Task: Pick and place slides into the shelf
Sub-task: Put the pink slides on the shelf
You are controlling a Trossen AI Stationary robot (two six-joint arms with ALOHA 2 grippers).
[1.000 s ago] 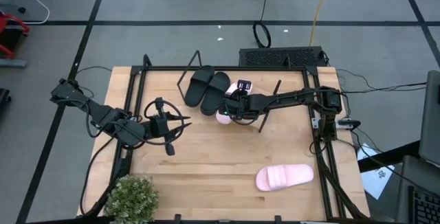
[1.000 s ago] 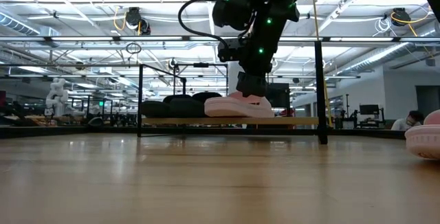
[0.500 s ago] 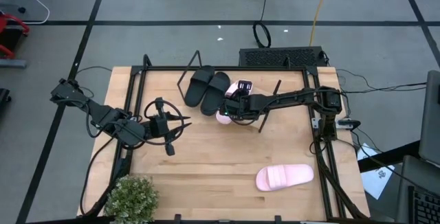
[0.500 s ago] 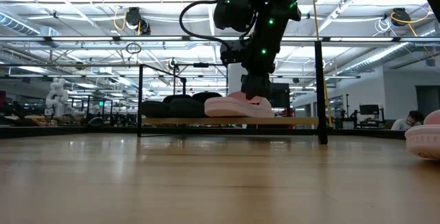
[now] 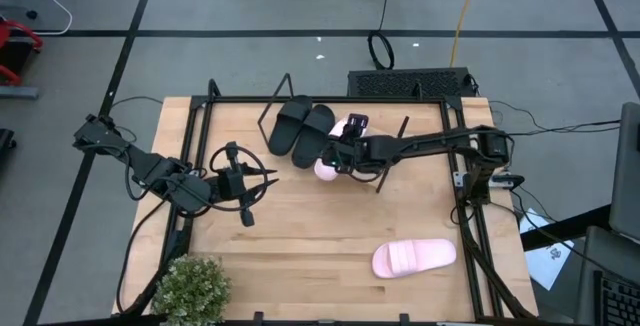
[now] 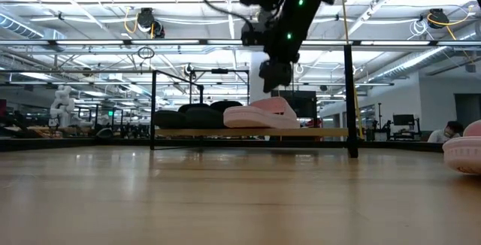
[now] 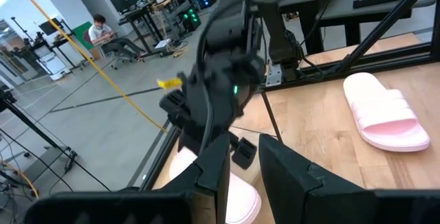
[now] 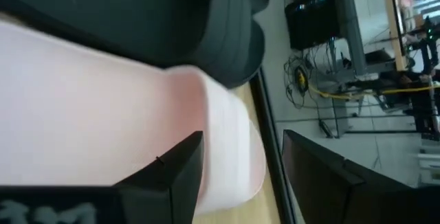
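Resting on the low slanted light-wood shelf (image 6: 316,132) beside the matte black slides (image 5: 300,128), my pale pink slide (image 6: 259,115) lies released; the right gripper (image 6: 275,74) hangs open above it, while the left gripper (image 5: 247,182), part-open and empty, waits well apart.

Black pair (image 5: 300,127) and one pink slide (image 6: 259,115) on shelf (image 6: 301,132); other pink slide (image 5: 414,257) on tabletop.
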